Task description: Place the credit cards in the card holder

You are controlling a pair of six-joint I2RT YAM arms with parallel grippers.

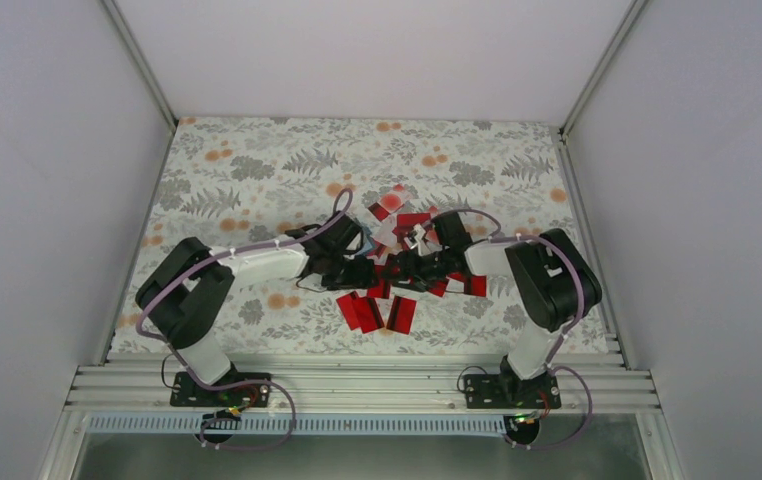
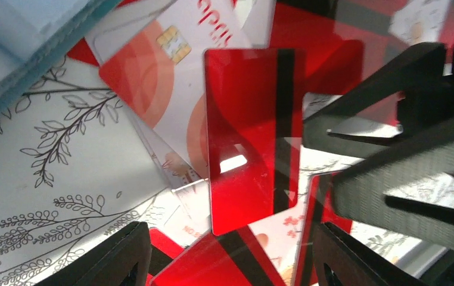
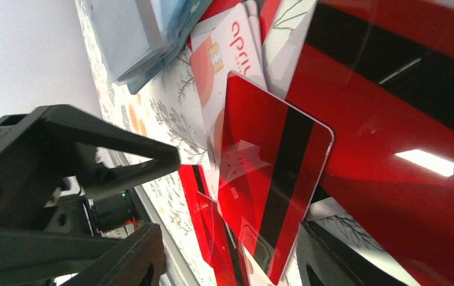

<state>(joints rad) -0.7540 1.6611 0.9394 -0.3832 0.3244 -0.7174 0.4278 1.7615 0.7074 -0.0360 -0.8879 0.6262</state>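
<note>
A heap of thin, glossy, bright red credit cards (image 1: 372,310) with black stripes lies at the middle of the floral-print counter (image 1: 257,170). Some show a pale face. Both arms reach in over it, one from 9 o'clock and one from 3 o'clock, and their tips nearly meet.

The card holder (image 3: 135,42) – a flat, pale teal-blue pouch – lies on the counter at the heap's edge, about 10 o'clock from where the tips meet. In the left wrist view it fills the 11 o'clock corner. Just beside it lies a white chip card (image 2: 153,65) printed with orange-red circles, partly under other cards.

One striped card (image 2: 242,149), red with a black band along its long side, stands tilted up off the heap between the two arms. It sits in the centre of both wrist views.

The left tool (image 2: 232,253) has its jaws apart, wider than the striped card's short edge, which hangs between the fingertips at 6 o'clock; bare space shows on the 9 o'clock side. The right tool (image 3: 230,253) also has its jaws apart. The striped card's lower corner dips between its fingers, close against the one at 4 o'clock and clear of the one at 8 o'clock. From the left wrist, one right finger (image 2: 391,89) comes in from 3 o'clock, its tip at the striped card's edge – whether it presses there I cannot tell.
</note>
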